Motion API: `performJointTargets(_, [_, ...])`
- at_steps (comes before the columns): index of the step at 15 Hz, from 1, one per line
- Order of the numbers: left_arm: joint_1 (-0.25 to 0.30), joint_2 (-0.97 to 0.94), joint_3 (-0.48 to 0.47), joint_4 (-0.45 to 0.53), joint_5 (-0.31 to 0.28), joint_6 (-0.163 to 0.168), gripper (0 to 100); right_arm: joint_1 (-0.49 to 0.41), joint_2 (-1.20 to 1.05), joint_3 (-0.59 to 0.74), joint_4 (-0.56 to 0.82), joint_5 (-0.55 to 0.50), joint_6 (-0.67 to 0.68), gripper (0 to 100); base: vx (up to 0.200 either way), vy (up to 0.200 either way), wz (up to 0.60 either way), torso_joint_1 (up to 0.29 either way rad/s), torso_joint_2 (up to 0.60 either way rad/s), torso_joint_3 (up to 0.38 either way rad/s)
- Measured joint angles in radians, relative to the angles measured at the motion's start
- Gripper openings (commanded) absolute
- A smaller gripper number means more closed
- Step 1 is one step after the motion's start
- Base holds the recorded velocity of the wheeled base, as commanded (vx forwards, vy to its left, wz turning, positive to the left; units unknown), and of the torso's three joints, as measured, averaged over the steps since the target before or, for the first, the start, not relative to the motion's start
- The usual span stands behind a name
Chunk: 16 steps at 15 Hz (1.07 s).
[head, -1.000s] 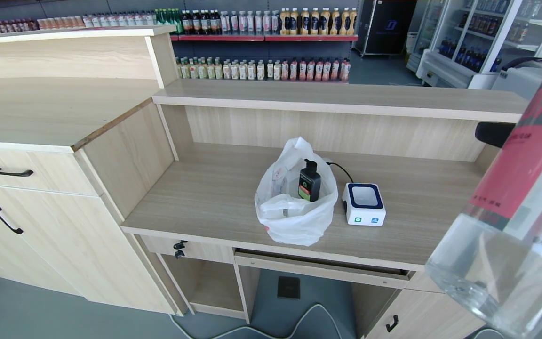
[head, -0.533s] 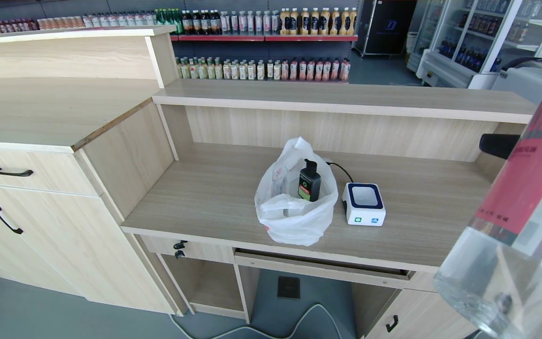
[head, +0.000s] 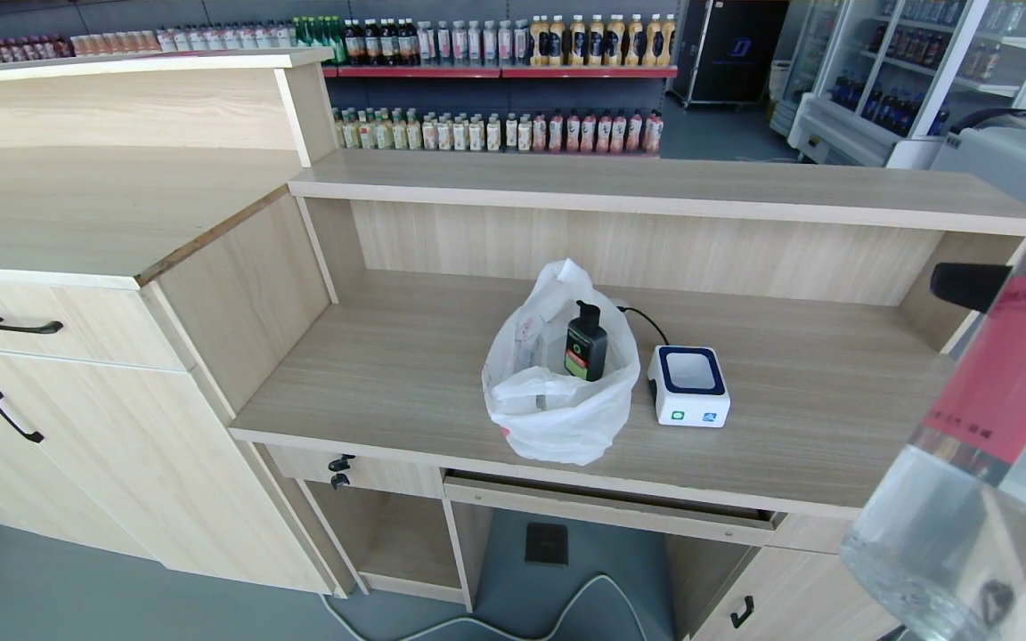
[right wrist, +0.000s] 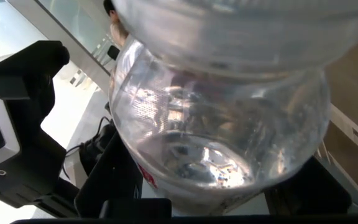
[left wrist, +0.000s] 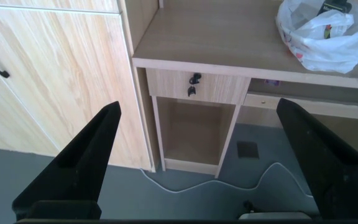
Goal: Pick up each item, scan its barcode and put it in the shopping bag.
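My right pincer (right wrist: pixel 179 186) grips the bottle (head: pixel 1007 356), the left pincer (left wrist: pixel 197 155) gapes empty; I'd face its barcode squarely to the scanner (head: pixel 689 385) near the bench's (head: pixel 388 374) front edge.

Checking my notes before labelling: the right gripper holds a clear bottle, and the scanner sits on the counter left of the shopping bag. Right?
Not quite. The head view shows the scanner on the counter to the right of the shopping bag, not the left. The right gripper does hold the clear bottle.
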Motion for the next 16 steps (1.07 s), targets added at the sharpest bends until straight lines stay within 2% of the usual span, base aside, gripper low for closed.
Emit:
performJointTargets(5, [0.0, 0.0, 0.0, 0.0, 0.0, 0.0, 100, -0.006, -0.012, 0.001, 0.011, -0.005, -0.004, 0, 0.0, 0.0, 0.0, 0.0, 0.0, 0.0])
performJointTargets(7, [0.0, 0.0, 0.0, 0.0, 0.0, 0.0, 100, -0.028, -0.001, -0.004, 0.008, -0.018, -0.067, 0, 0.0, 0.0, 0.0, 0.0, 0.0, 0.0])
performJointTargets(10, [0.0, 0.0, 0.0, 0.0, 0.0, 0.0, 100, -0.121, 0.075, -0.006, -0.012, -0.117, -0.306, 0, 0.0, 0.0, 0.0, 0.0, 0.0, 0.0])
performJointTargets(13, [0.0, 0.0, 0.0, 0.0, 0.0, 0.0, 100, -0.278, 0.177, 0.024, -0.119, -0.178, -0.531, 0, 0.0, 0.0, 0.0, 0.0, 0.0, 0.0])
performJointTargets(16, [0.0, 0.0, 0.0, 0.0, 0.0, 0.0, 100, -0.495, 0.271, 0.105, -0.231, -0.189, -0.934, 0, 0.0, 0.0, 0.0, 0.0, 0.0, 0.0])
